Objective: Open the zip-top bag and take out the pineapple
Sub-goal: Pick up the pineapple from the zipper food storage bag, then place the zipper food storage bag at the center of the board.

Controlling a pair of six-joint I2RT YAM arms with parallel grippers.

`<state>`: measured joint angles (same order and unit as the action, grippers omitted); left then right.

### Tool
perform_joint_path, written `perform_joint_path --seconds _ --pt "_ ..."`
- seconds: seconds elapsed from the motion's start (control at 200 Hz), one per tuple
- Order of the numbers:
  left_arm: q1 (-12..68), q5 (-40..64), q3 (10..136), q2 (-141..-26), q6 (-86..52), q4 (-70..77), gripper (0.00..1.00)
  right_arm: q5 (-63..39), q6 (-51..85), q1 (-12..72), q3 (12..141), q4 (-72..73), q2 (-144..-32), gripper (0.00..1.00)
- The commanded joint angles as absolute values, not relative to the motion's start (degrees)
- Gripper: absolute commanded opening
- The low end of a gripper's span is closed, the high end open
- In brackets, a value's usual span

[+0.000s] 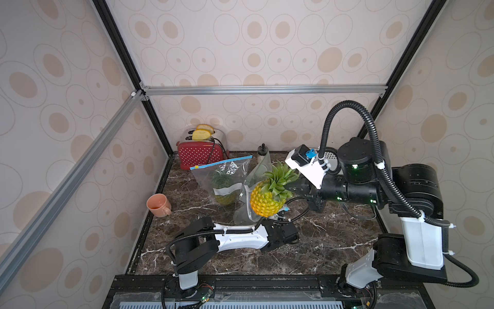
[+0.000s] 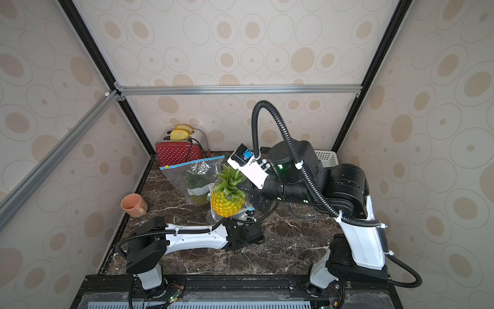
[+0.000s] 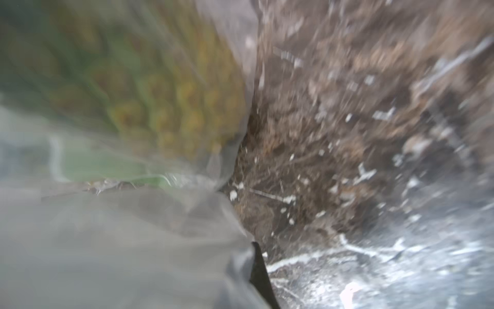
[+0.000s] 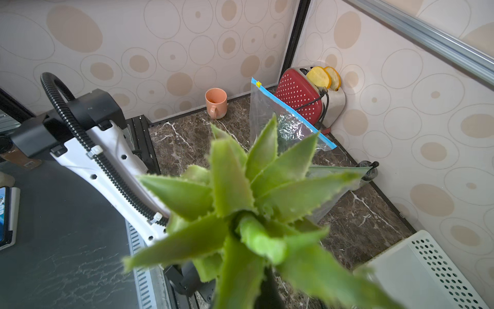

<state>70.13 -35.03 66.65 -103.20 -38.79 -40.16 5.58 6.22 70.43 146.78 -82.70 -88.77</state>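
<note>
Marble counter (image 1: 334,240): your right gripper (image 1: 290,190) clenches the pineapple (image 1: 266,203) by its leaves; your left gripper (image 1: 279,215) pinches the bag (image 1: 242,215). Lift straight and slowly, anchoring the bag low.

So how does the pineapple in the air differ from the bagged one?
The lifted pineapple is bright yellow; the bagged pineapple looks dull green through plastic. The lifted pineapple tilts, its crown gripped by the right gripper; the bagged pineapple stands untouched. Both have spiky green crowns.

Yellow pineapple (image 1: 266,204) aloft, crown tilted, clear zip-top bag (image 1: 242,214) slack beside it
</note>
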Motion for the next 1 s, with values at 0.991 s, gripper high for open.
perform_joint_path --seconds 0.991 --pt "73.95 -33.81 77.48 -85.24 -57.90 -63.18 0.13 24.20 -2.37 43.93 125.28 -67.59 -79.55 0.00"
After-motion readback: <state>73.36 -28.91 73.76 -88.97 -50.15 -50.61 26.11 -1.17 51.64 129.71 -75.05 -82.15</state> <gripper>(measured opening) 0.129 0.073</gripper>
